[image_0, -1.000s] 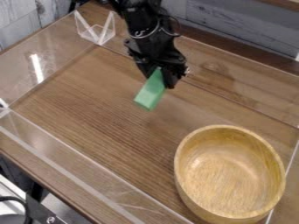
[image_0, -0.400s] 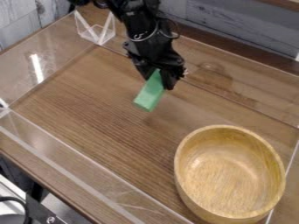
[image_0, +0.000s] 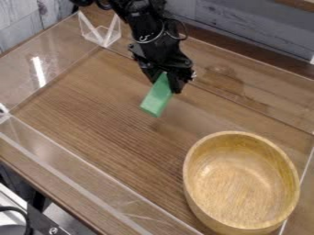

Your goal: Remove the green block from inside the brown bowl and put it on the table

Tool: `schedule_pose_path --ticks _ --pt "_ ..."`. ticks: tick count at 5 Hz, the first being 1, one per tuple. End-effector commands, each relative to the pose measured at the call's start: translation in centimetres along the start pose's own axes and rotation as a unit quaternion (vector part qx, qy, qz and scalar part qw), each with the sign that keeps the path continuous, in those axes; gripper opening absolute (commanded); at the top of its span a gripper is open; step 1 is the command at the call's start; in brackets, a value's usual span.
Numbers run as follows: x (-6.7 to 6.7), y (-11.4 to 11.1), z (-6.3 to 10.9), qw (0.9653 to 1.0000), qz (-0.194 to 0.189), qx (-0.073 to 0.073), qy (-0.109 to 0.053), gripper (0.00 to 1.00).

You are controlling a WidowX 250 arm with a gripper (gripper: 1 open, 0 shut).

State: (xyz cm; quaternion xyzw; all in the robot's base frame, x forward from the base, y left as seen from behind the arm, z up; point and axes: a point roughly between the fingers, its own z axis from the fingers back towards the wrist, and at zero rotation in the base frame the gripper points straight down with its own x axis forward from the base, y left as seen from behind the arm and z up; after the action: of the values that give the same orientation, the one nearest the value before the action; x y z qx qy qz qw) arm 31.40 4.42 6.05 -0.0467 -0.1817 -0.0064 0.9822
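So you're gripping the block (image_0: 156, 95) in your closed gripper (image_0: 163, 77), well apart from the bowl (image_0: 241, 183).

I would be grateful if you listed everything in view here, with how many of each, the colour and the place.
green block: one, green, below the gripper's tip, away from the bowl
bowl: one, light brown with a yellowish inside, at the lower right
table: one, brown wood grain, under the whole scene
clear plastic walls: more than one, transparent, along the table's borders
cables: black, at the lower left corner, number unclear
robot arm: one, black, reaching in from the top
gripper: one, dark, at the arm's lower end, shut on the block
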Motion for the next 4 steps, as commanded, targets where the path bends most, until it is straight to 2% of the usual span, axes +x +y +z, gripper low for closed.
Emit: schedule_pose_path --ticks 1,4 --pt "1.25 0.36 0.96 0.9997 -0.004 0.006 -0.025 0.0" --pt "1.11 0.34 0.84 0.9997 0.001 0.002 -0.023 0.0"
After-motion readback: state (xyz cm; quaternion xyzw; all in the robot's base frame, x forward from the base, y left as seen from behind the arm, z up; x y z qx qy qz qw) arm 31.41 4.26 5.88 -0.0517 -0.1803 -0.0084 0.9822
